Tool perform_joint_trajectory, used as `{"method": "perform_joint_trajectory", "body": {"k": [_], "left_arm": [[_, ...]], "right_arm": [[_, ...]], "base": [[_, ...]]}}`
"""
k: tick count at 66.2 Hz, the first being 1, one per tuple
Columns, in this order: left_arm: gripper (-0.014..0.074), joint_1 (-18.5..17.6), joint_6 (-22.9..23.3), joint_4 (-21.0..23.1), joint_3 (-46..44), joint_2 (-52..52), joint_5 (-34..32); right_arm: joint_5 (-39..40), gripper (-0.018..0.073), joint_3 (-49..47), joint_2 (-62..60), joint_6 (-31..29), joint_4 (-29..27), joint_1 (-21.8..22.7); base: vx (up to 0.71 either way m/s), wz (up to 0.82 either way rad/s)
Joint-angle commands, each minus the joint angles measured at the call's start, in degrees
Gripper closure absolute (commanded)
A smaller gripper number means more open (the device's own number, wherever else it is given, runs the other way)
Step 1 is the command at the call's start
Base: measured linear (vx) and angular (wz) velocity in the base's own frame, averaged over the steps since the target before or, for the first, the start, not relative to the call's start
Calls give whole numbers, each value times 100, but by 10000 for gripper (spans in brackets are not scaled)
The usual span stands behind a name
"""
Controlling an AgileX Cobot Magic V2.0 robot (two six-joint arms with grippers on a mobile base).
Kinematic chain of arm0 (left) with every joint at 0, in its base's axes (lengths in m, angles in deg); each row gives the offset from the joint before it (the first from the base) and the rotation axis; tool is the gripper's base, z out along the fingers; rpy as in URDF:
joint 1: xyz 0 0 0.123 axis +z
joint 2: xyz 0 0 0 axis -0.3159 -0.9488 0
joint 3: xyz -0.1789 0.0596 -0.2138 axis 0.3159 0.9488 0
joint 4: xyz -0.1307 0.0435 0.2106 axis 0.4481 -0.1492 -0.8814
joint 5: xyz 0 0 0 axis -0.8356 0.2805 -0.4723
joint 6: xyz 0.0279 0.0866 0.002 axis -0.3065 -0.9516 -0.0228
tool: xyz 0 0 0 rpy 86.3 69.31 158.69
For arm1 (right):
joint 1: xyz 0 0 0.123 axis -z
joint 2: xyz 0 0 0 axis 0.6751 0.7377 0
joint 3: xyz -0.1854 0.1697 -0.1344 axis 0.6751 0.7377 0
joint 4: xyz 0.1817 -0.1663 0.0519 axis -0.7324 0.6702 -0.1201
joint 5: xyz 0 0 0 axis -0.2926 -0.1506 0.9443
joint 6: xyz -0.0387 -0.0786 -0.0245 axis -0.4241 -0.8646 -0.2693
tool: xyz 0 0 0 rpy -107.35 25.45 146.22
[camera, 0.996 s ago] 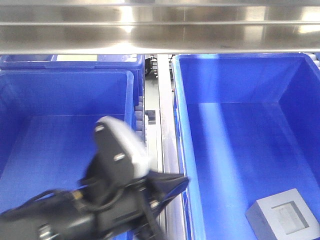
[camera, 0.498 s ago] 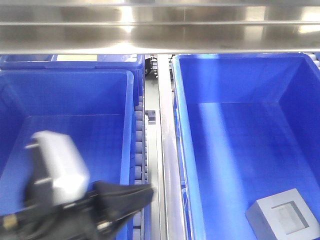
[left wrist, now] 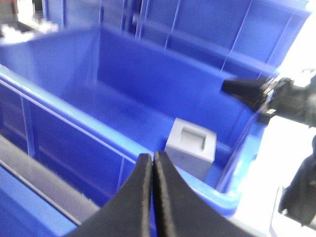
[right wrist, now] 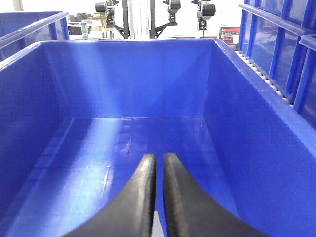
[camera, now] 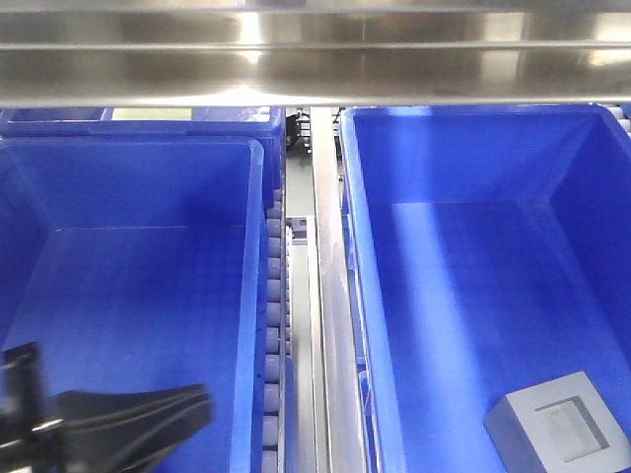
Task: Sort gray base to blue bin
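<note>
the gray base [camera: 557, 431] is seen resting in the near corner of the right-hand blue bin [camera: 473, 128] (recess up). the left gripper [left wrist: 152, 170], jaws pressed together and empty, has been pulled back low; the right gripper [right wrist: 158, 170] is nearly closed, so the sort looks done.

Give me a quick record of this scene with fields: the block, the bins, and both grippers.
block: matte gray cube-like base with a square recess facing up
block location: near corner of the right bright-blue plastic bin
other bin: left blue crate, nothing seen inside
left gripper: shut, empty
right gripper: shut, empty
</note>
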Motion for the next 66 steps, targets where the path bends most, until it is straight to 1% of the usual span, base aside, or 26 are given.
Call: {"method": "perform_joint_trajectory", "body": {"k": [1, 24, 66], "left_arm": [[601, -10, 41, 17, -54, 310, -157], [601, -10, 46, 17, 232, 1083, -47], [601, -10, 41, 17, 231, 1070, -24]], "right_arm": [[453, 564, -22, -51, -38, 37, 21], [453, 564, -22, -51, -38, 37, 21], [453, 564, -22, -51, -38, 37, 21]], "base": [[0, 0], [0, 0], [0, 0]]}}
